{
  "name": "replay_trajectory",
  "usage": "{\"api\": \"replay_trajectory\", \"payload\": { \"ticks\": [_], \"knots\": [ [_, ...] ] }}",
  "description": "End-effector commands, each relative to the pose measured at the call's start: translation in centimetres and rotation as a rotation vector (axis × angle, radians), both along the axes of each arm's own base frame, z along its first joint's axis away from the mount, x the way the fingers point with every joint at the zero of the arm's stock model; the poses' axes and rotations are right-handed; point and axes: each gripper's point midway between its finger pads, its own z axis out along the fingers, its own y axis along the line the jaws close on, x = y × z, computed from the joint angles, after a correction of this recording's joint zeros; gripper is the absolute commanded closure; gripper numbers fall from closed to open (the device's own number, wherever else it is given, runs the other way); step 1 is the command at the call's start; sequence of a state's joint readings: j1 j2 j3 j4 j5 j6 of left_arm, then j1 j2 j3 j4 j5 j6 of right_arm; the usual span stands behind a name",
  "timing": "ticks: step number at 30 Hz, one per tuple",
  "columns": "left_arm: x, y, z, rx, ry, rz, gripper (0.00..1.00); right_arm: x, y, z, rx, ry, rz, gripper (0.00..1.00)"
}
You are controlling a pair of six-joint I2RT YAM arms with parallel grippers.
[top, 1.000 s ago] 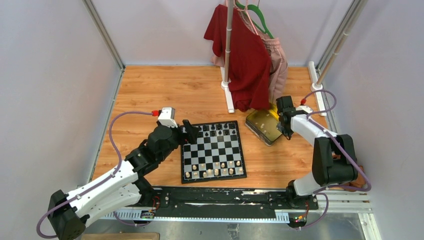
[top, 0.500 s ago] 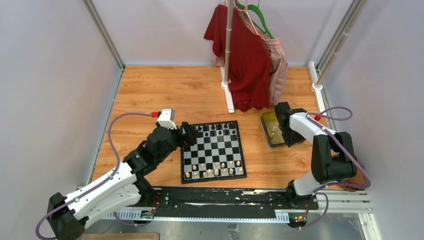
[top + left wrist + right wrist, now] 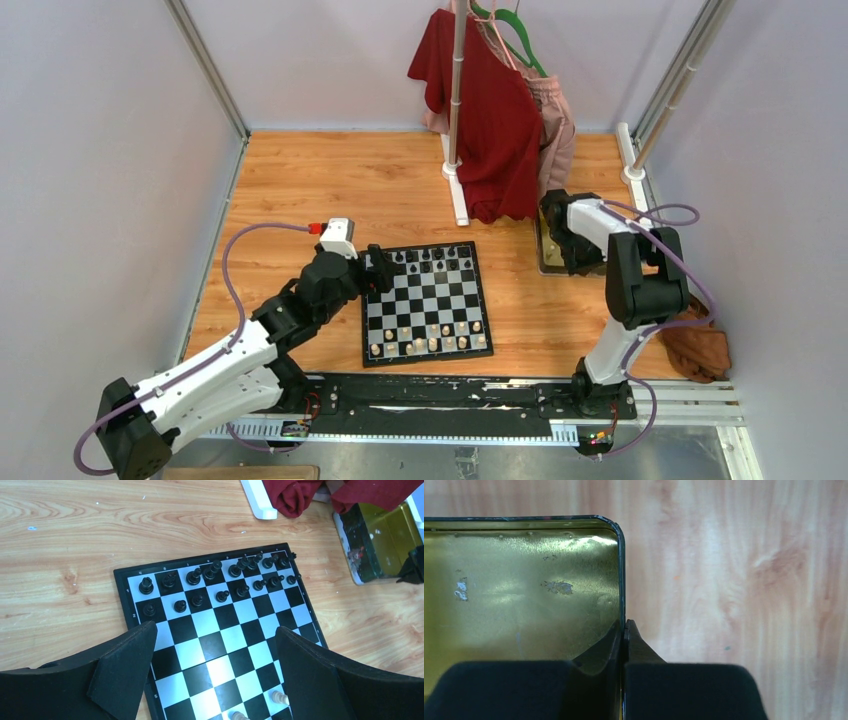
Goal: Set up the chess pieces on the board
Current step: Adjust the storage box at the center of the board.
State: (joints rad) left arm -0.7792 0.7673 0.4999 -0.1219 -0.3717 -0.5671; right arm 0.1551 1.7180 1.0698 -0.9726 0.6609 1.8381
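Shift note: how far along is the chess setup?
Done: black chessmen occupy the far two rows of the black-and-white checkered board; cream chessmen line the near two. In hand: right end effector shut on the rim of the shiny gold tin; left end effector open over the board. Left: possibly straightening crowded pieces.

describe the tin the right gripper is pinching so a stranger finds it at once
On the wooden table, look right of the chessboard, by the hem of the hanging red garment. There sits a shallow tin, the right gripper shut on its rim. Its shiny yellow-gold inside sets it apart from the black-and-white chessboard.
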Motion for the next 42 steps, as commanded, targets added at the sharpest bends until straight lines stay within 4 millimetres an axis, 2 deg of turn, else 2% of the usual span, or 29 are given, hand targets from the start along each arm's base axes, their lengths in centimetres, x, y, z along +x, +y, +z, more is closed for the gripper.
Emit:
{"api": "replay_trajectory", "payload": {
  "ticks": [1, 4, 5, 7, 9, 11, 13, 20, 27, 29, 31, 36, 42],
  "knots": [
    [0.6, 0.6, 1.5, 0.011, -0.028, 0.029, 0.06, 2.7, -0.1, 0.6, -0.058, -0.045, -0.027, 1.0],
    [0.5, 0.9, 1.8, 0.013, -0.035, 0.037, 0.06, 3.6, 0.2, 1.8, -0.091, -0.05, 0.007, 0.98],
    [0.5, 0.9, 1.9, 0.01, -0.04, 0.039, 0.06, 3.7, 0.3, 2.2, -0.103, -0.053, 0.019, 0.92],
    [0.5, 1.0, 1.8, 0.012, -0.04, 0.039, 0.06, 3.9, 0.3, 2.9, -0.134, -0.059, 0.043, 0.69],
    [0.4, 0.9, 1.9, 0.009, -0.04, 0.036, 0.06, 3.8, 0.4, 3.6, -0.16, -0.051, 0.064, 0.52],
    [0.4, 0.8, 2.0, 0.004, -0.04, 0.03, 0.06, 3.6, 0.4, 4.3, -0.183, -0.04, 0.076, 0.43],
    [0.3, 0.8, 1.9, 0.001, -0.039, 0.024, 0.06, 3.1, 0.5, 5.0, -0.205, -0.028, 0.085, 0.38],
    [0.0, 0.8, 2.3, -0.017, -0.051, 0.014, 0.06, 1.8, 1.4, 7.4, -0.269, -0.013, 0.174, 0.36],
    [-0.1, 0.4, 2.3, -0.036, -0.06, -0.003, 0.05, 2.0, 2.0, 10.6, -0.403, 0.045, 0.406, 0.38],
    [0.0, 0.2, 2.1, -0.035, -0.059, -0.006, 0.05, 2.7, 2.0, 10.9, -0.439, 0.084, 0.497, 0.39],
    [0.1, 0.0, 2.0, -0.036, -0.06, -0.009, 0.05, 3.6, 2.4, 10.5, -0.45, 0.12, 0.603, 0.41],
    [0.4, 0.0, 2.0, -0.028, -0.065, -0.007, 0.05, 7.7, 5.7, 7.3, -0.374, 0.087, 1.0, 0.45],
    [0.5, 0.2, 1.6, -0.016, -0.068, 0.001, 0.05, 9.7, 7.8, 4.9, -0.308, 0.084, 1.234, 0.51]
  ]
}}
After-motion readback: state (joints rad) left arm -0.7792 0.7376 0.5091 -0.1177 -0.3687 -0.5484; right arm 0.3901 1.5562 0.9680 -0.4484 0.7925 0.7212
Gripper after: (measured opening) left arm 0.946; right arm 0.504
